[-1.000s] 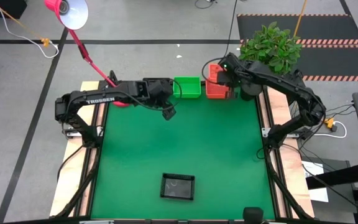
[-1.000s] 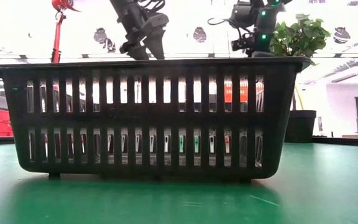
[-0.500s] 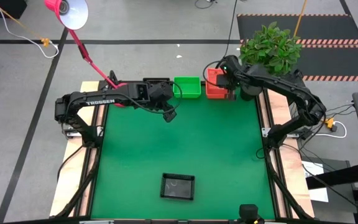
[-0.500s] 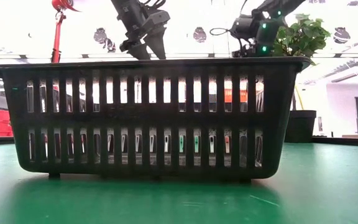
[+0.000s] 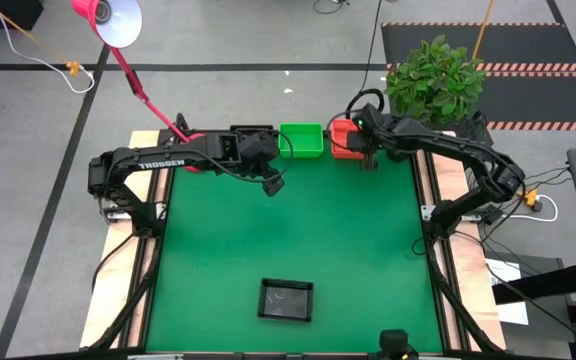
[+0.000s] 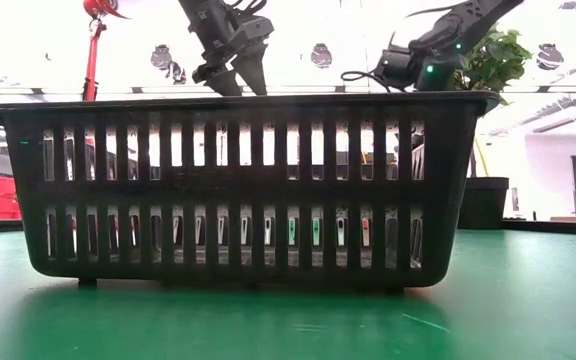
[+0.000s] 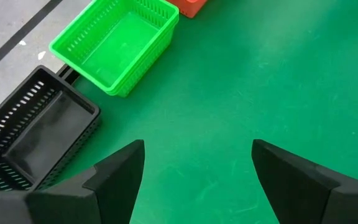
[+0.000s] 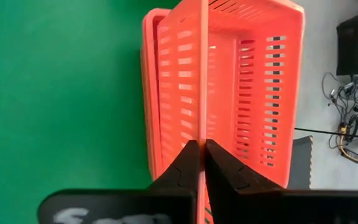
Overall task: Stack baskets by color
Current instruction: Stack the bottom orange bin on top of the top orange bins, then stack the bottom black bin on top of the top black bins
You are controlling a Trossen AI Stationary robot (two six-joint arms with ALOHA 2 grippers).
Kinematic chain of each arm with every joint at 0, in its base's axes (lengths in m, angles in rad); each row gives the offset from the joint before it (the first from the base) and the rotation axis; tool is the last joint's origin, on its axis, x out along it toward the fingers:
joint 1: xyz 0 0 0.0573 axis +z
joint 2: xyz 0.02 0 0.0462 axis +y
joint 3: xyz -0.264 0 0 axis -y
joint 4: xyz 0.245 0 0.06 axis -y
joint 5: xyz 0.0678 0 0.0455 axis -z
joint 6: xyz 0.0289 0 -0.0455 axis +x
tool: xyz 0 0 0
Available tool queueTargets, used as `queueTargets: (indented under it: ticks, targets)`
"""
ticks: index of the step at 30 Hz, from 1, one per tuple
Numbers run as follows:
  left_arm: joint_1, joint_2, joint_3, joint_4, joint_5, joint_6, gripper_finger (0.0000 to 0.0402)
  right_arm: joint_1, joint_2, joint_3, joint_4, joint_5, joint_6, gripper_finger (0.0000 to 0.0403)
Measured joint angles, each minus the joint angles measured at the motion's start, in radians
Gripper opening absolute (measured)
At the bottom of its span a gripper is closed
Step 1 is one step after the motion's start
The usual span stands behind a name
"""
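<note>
- A green table (image 5: 298, 235) fills the middle of the overhead view, with wooden rails along both sides and grey floor around it.
- Two dark robot arms reach in over the far edge, the left arm (image 5: 158, 160) from the left side and the right arm (image 5: 458, 155) from the right.
- A leafy potted plant (image 5: 435, 75) stands just beyond the table's far right corner.
- A pink lamp (image 5: 108, 20) leans in over the far left corner.
- One black basket (image 5: 286, 299) sits alone near the front edge; in the table-level view it fills most of the picture.
- A bright green basket (image 5: 301, 140) sits at the middle of the far edge.
- An orange-red basket (image 5: 345, 138) sits just right of the green one, with a second orange-red basket (image 8: 151, 93) nested under it, showing along one side in the right wrist view.
- Another black basket (image 7: 33, 134) lies beside the green one, at the table's edge.
- The right gripper (image 8: 199, 163) is pinched closed on the thin wall of the upper orange-red basket.
- The left gripper (image 7: 194, 171) hangs over bare table near the green basket, fingers spread wide and holding nothing.
</note>
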Motion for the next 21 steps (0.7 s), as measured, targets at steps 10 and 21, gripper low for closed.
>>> queueTargets:
  ticks: [10,21]
  targets:
    - [0.000,0.000,0.000,0.000,0.000,-0.016,0.0298,0.000,0.000,-0.011,0.035,-0.025,0.002,0.0094]
    - [-0.072,0.000,0.000,-0.092,0.112,-0.077,0.0298,0.014,-0.080,-0.011,0.071,-0.025,0.254,0.0192]
